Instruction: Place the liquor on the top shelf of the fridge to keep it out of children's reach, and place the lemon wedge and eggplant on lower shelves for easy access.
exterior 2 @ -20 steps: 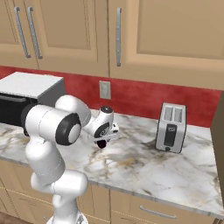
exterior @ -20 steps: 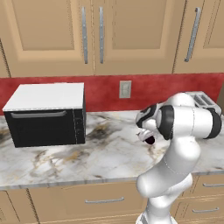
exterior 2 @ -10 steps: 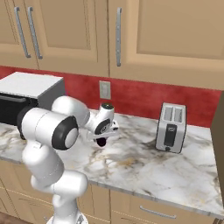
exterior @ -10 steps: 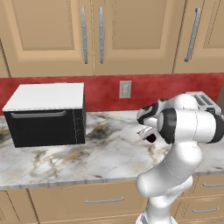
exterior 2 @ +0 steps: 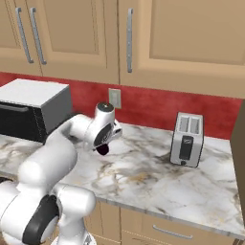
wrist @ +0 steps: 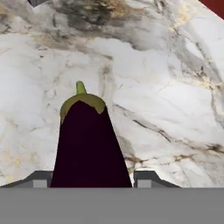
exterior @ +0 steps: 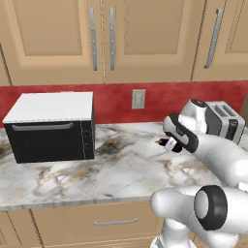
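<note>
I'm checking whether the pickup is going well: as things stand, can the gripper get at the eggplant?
Most likely yes. In the hand view the eggplant already sits between the gripper fingertips, one on each side, stem end pointing away over the marble counter. Nothing stands in the way.

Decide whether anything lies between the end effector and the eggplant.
Nothing visible does. In the hand view the eggplant sits directly between the two fingertips, above the marble counter, with no other object in the gap.

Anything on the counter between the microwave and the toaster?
Bare marble, apart from the pincer shut on the eggplant above it, per both base views.
</note>
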### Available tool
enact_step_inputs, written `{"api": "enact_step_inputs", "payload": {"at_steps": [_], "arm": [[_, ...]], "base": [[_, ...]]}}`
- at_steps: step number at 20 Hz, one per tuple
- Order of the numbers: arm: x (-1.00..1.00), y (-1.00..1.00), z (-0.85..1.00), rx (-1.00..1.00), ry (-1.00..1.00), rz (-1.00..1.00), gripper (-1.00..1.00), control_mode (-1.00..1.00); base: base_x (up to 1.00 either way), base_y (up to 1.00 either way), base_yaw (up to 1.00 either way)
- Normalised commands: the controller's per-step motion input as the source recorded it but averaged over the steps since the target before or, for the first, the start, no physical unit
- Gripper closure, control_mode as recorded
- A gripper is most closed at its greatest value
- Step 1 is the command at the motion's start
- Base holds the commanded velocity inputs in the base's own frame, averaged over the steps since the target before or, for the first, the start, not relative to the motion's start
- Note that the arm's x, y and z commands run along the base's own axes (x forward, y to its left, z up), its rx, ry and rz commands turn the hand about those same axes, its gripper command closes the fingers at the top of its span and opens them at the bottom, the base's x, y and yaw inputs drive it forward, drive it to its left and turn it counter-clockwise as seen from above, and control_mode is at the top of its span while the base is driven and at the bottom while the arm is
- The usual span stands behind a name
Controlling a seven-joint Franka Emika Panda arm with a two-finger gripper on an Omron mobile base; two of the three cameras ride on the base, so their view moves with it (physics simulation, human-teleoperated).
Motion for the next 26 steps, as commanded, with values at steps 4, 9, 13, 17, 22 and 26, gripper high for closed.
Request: {"api": "enact_step_inputs", "payload": {"at_steps": [4,9,13,17,22,26], "arm": [[-1.00,0.38,0.92,-0.12,-0.36,0.20,1.00,-1.00],[-0.98,0.32,1.00,-0.12,-0.30,0.16,1.00,-1.00],[-0.83,0.23,1.00,-0.13,-0.20,0.11,1.00,-1.00],[-0.66,0.11,1.00,-0.13,-0.11,0.07,1.00,-1.00],[-0.69,0.07,0.84,-0.15,-0.01,0.08,1.00,-1.00],[-0.44,0.01,0.52,-0.13,0.00,0.03,1.00,-1.00]], "base": [[0.00,0.00,0.00],[0.00,0.00,0.00],[0.00,0.00,0.00],[0.00,0.00,0.00],[0.00,0.00,0.00],[0.00,0.00,0.00]]}}
